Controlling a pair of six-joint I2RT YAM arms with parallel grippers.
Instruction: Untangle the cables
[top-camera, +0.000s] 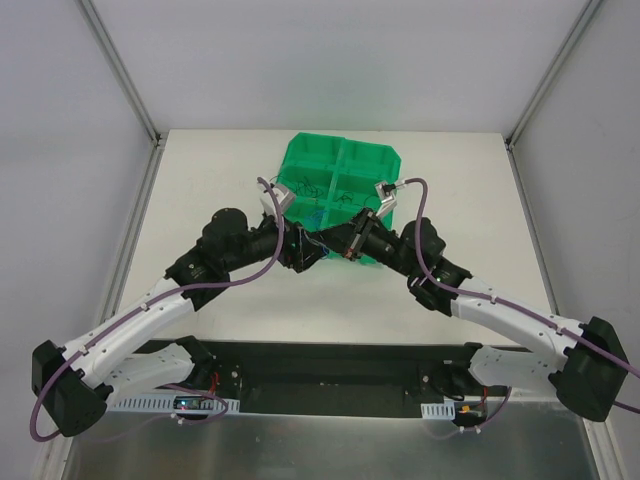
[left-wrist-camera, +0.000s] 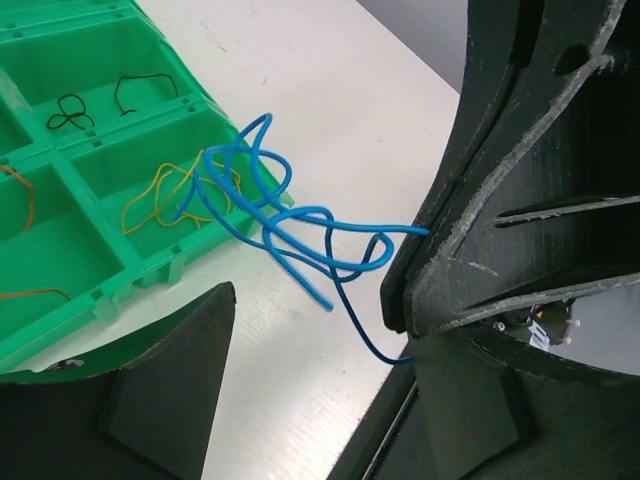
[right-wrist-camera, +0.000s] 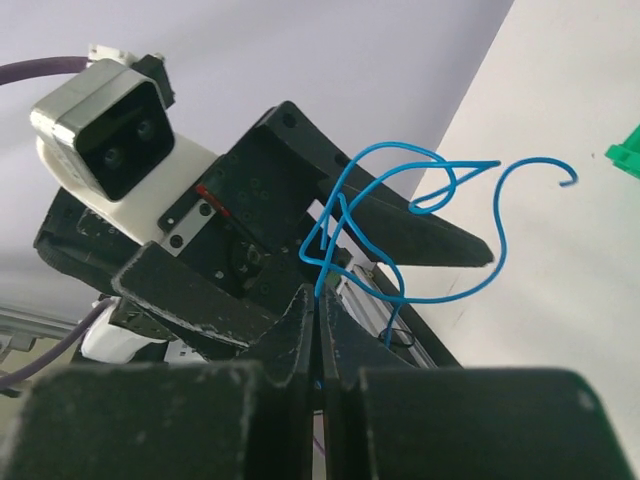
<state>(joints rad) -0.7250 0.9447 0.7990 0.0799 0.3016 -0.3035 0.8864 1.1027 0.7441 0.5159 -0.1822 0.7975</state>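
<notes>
Right gripper (right-wrist-camera: 318, 335) fingers (right-wrist-camera: 290, 345) pinch blue cables (left-wrist-camera: 320, 211); left gripper (left-wrist-camera: 310, 300) gapes.

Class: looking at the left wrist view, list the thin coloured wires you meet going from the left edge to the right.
orange wire → looped black wire → yellow wire → blue wire bundle

The bin (left-wrist-camera: 90, 250) is green plastic, a bit shiny. The blue wires (left-wrist-camera: 300, 215) look smooth and plastic-coated. The black fingers (left-wrist-camera: 170, 400) are dull and rough. The white table (left-wrist-camera: 330, 90) is smooth.
</notes>
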